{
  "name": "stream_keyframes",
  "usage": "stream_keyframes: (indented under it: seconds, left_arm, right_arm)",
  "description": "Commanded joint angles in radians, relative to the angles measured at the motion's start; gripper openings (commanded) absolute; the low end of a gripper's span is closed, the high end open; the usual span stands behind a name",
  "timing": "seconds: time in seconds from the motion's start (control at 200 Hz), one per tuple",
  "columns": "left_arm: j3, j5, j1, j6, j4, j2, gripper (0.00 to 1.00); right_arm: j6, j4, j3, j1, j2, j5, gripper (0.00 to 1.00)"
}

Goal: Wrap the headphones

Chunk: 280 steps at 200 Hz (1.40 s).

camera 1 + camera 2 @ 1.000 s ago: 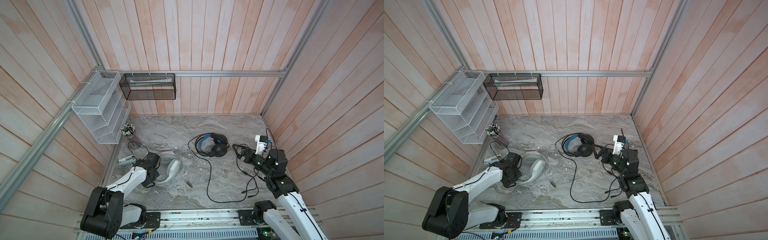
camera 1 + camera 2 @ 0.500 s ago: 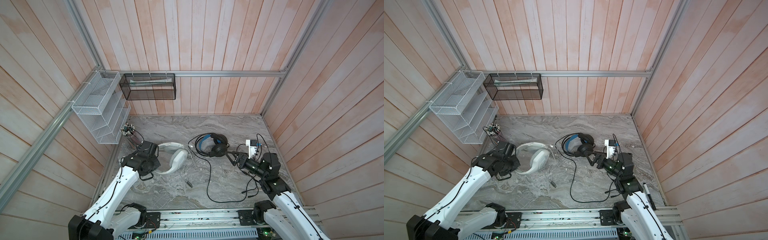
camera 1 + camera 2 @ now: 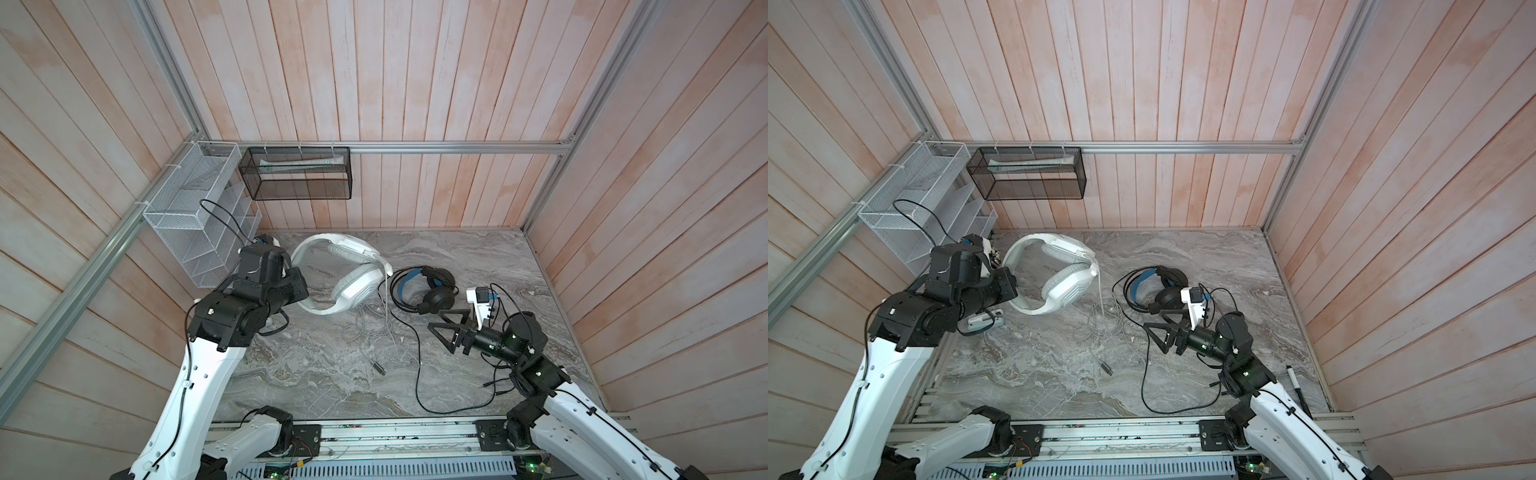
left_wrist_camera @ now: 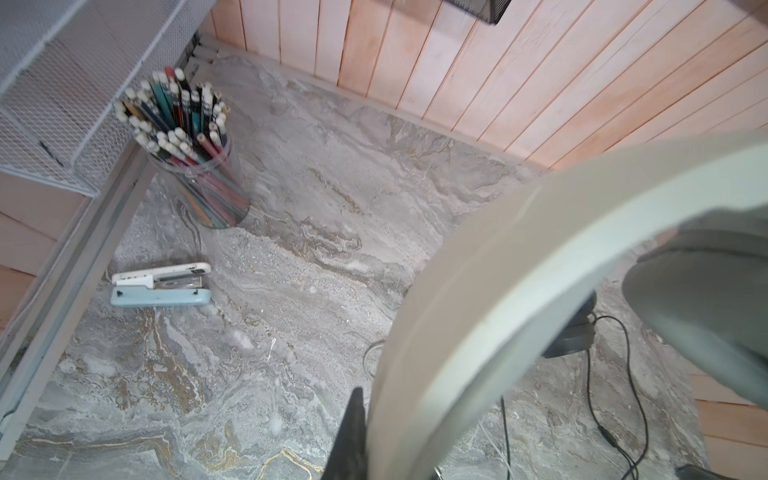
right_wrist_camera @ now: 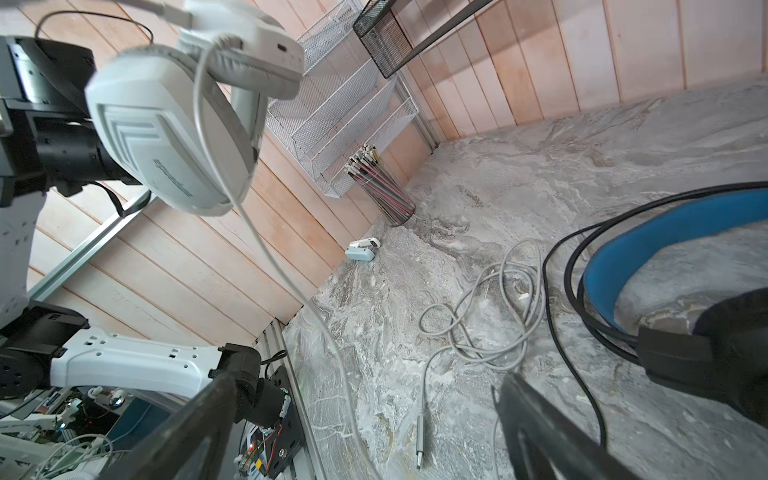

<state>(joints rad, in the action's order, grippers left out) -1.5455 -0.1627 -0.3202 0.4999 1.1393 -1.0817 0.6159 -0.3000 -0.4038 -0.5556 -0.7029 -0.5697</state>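
Headset (wht) (image 3: 357, 286) band pinched in L claw (image 3: 303, 297).

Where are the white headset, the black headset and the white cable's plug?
white headset (image 3: 354, 286): a top view, ear cup's outer shell.
black headset (image 3: 436, 298): a top view, nearer ear cup.
white cable's plug (image 5: 420, 434): right wrist view, plug body.

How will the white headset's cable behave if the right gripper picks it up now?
Probably floppy: the white cable hangs slack from the raised white headset and lies in loose loops on the table. Likely light: pulling one strand should drag the loops and plug along, perhaps snagging.
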Motion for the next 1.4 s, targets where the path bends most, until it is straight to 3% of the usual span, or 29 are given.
stream_keyframes:
  seconds: [0.0,0.225,0.44,0.505,0.645,0.84,1.015,1.22,1.395]
  left_arm:
    - [-0.134,-0.067,-0.001,-0.019,-0.001,-0.016,0.0]
    - [-0.357,-0.073,-0.002,-0.051,0.069,-0.08,0.0]
    - [-0.278,-0.049,-0.002,-0.077,0.062,-0.06,0.0]
    - [-0.255,-0.069,-0.002,-0.082,0.062,-0.046,0.0]
    - [-0.213,-0.068,-0.002,-0.087,0.064,-0.028,0.0]
    - [-0.173,-0.056,-0.002,-0.102,0.067,-0.028,0.0]
    - [-0.146,-0.079,-0.002,-0.113,0.067,-0.023,0.0]
    - [-0.117,-0.117,-0.002,-0.109,0.056,-0.019,0.0]
    - [-0.095,-0.134,-0.002,-0.119,0.036,-0.027,0.0]
  right_arm:
    - [-0.048,-0.067,-0.052,-0.054,-0.056,0.007,1.0]
    - [-0.134,-0.053,-0.125,-0.222,-0.155,0.113,0.99]
    - [-0.256,0.015,-0.182,-0.302,-0.18,0.285,0.94]
    - [-0.283,0.028,-0.176,-0.307,-0.187,0.3,0.86]
    - [-0.291,-0.03,-0.121,-0.318,-0.205,0.299,0.83]
    - [-0.354,-0.043,-0.096,-0.323,-0.276,0.418,0.79]
    - [-0.367,-0.047,-0.098,-0.322,-0.342,0.381,0.65]
    - [-0.377,-0.046,-0.097,-0.325,-0.382,0.364,0.38]
    - [-0.355,-0.011,-0.091,-0.331,-0.399,0.383,0.09]
